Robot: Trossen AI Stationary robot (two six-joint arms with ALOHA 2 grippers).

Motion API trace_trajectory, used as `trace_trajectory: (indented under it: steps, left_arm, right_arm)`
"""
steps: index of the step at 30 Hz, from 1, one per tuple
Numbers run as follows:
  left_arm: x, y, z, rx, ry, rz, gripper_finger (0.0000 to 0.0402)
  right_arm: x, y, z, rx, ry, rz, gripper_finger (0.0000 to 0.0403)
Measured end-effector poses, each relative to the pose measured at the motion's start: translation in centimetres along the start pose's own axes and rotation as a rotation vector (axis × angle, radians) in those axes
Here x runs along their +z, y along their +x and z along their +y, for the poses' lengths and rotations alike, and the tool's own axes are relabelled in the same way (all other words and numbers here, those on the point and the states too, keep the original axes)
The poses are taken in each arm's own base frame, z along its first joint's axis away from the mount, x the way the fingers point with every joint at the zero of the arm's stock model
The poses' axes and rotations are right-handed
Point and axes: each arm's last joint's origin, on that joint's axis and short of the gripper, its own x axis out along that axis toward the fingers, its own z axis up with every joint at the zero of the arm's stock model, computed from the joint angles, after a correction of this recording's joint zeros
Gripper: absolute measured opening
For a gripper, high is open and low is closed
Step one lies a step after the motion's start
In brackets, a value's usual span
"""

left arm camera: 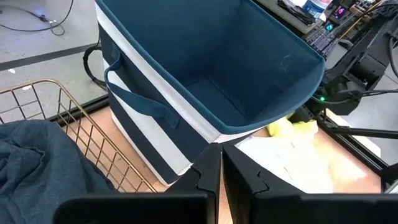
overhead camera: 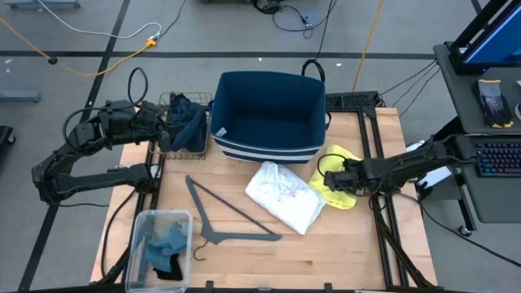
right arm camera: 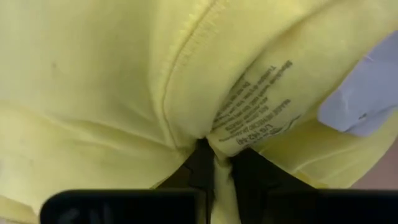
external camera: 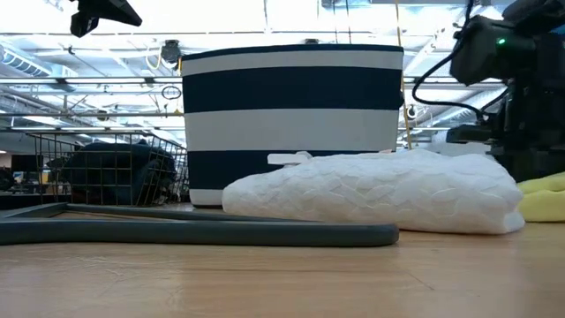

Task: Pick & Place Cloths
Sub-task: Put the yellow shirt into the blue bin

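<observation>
Your right tool [right arm camera: 214,163] is pinching a fold of the yellow cloth [overhead camera: 340,172] at the tabletop's [overhead camera: 342,252] right side. The bite looks thin, taken near the label, so it could slip out as you lift. The white cloth [overhead camera: 285,195] lies touching the yellow one and may drag along. The bin [overhead camera: 269,114] stands just beyond; clear its rim. Your left tool [left arm camera: 221,180], pressed together and empty, waits over the wire basket [overhead camera: 186,126], away from your path.
</observation>
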Motion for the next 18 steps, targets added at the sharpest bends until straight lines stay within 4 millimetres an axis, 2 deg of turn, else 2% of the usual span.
trace_trajectory:
  steps: [6, 11, 18]
  left_arm:
    - [0.0, 0.0, 0.0, 0.000, 0.003, 0.000, 0.0009]
    - [0.0, 0.0, 0.0, 0.000, 0.020, -0.001, 0.0005]
    - [0.0, 0.0, 0.0, -0.001, 0.020, -0.001, 0.0018]
  right_arm:
    - [-1.1, -3.2, 0.4, -0.003, -0.049, -0.018, 0.0027]
    - [-1.8, -6.8, 1.0, 0.008, -0.107, -0.085, 0.0027]
    - [-2.6, -12.0, 1.9, 0.133, -0.175, -0.162, 0.0027]
